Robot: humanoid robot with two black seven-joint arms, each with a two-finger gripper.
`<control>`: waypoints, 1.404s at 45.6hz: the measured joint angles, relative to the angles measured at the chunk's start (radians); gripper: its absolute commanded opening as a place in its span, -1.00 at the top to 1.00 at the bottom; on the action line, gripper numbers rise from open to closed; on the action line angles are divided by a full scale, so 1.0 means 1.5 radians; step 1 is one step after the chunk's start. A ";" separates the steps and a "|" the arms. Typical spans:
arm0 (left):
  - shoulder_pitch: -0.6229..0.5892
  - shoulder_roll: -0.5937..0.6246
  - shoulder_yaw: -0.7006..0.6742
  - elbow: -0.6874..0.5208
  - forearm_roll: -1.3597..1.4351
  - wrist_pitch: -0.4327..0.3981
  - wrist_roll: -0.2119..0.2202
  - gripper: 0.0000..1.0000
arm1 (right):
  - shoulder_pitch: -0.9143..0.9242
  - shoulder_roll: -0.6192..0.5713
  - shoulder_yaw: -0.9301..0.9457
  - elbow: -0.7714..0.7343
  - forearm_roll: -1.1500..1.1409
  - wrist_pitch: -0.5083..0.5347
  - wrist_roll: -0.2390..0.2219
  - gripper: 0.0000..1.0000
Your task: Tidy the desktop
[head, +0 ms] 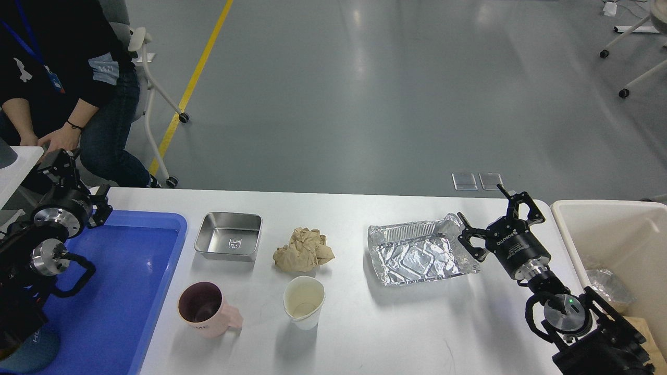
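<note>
The white desktop [365, 328] carries a crumpled brown paper ball [304, 250], a white paper cup [304, 302], a pink mug [203, 310], a shallow steel tray [228, 237] and a crumpled foil tray [417, 252]. My right gripper [480, 202] is open, its fingers spread just beside the foil tray's right end, holding nothing. My left gripper [56, 162] hovers over the far left corner of the blue tray [130, 271]. It is dark and tilted nearly level, with its fingers spread open.
A beige bin [625, 234] stands at the desktop's right end with some crumpled material inside. A seated person [68, 78] is at the far left, one hand close to my left gripper. Two small clear plates [477, 181] lie on the floor beyond the table.
</note>
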 measured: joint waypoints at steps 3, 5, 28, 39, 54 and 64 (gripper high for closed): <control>-0.006 0.022 0.042 0.000 0.067 0.006 -0.023 -0.93 | -0.001 -0.003 0.000 0.000 0.000 0.000 0.000 -1.00; -0.007 0.035 0.062 0.000 0.094 0.006 -0.029 -0.94 | -0.001 -0.007 0.000 0.000 0.000 0.000 0.000 -1.00; 0.008 0.449 0.242 -0.083 0.144 -0.330 -0.119 -0.99 | -0.012 -0.042 -0.006 0.023 0.000 0.003 -0.001 -1.00; 0.008 0.694 0.258 -0.303 0.263 -0.381 -0.123 -0.98 | -0.008 -0.058 -0.049 0.025 -0.004 0.002 -0.001 -1.00; 0.004 0.805 0.257 -0.550 0.336 -0.378 -0.115 -0.99 | -0.006 -0.082 -0.053 0.025 -0.005 0.002 -0.001 -1.00; 0.004 0.740 0.256 -0.595 0.338 -0.351 -0.037 -0.99 | -0.006 -0.083 -0.053 0.033 -0.008 0.002 -0.001 -1.00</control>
